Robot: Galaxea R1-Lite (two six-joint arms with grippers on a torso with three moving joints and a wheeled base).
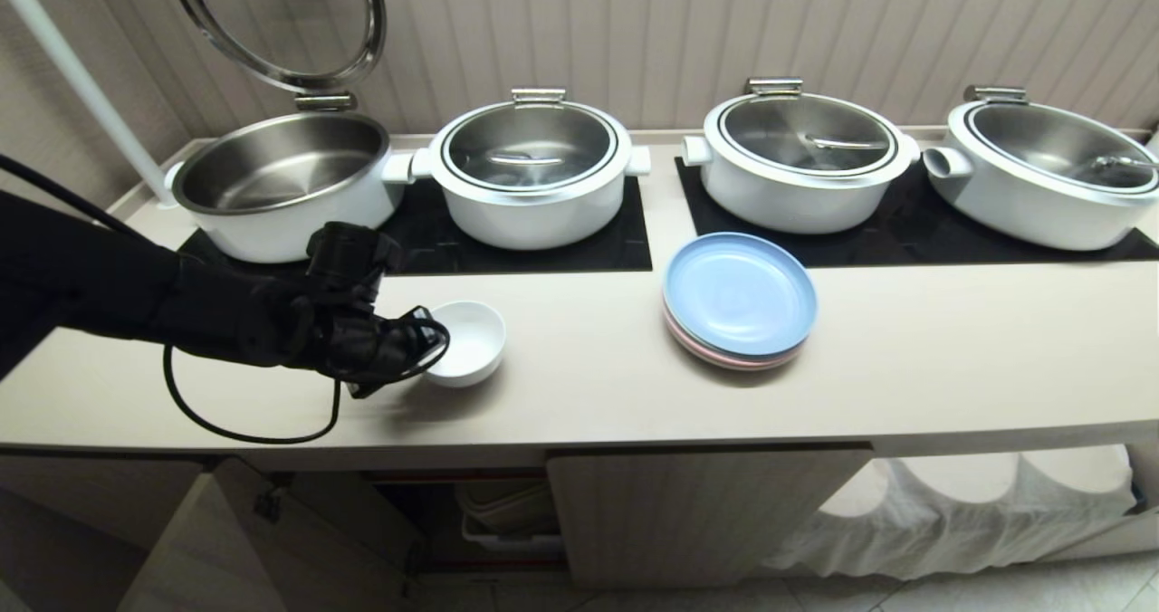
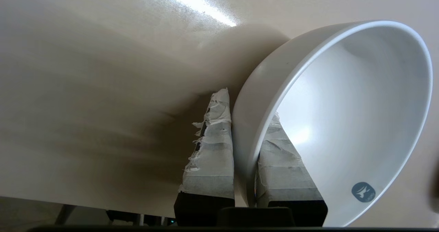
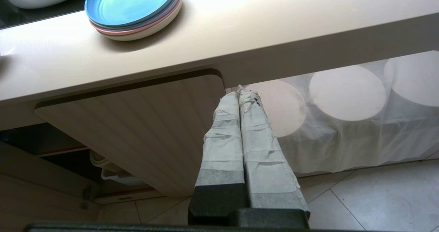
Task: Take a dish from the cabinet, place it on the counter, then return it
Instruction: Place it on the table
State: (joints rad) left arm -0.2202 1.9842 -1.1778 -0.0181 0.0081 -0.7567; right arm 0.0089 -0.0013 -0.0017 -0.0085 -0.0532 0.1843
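Note:
The dish [image 1: 471, 340], a small white bowl, is at the front left of the pale counter [image 1: 589, 386]; whether its foot touches the top I cannot tell. My left gripper [image 1: 426, 345] comes in from the left and is shut on the bowl's near rim. In the left wrist view one taped finger [image 2: 212, 146] lies outside the wall and the other inside the dish [image 2: 343, 122], just over the counter [image 2: 103, 70]. The cabinet [image 1: 706, 512] is below, its left door [image 1: 181, 540] swung open. My right gripper [image 3: 240, 93] hangs shut and empty in front of the cabinet door [image 3: 147, 129].
Several white pots stand on black mats along the back; the leftmost pot [image 1: 281, 182] has its lid raised. A stack of blue and pink plates [image 1: 738, 295] lies right of the bowl. White cloth [image 1: 951, 503] hangs under the counter at the right.

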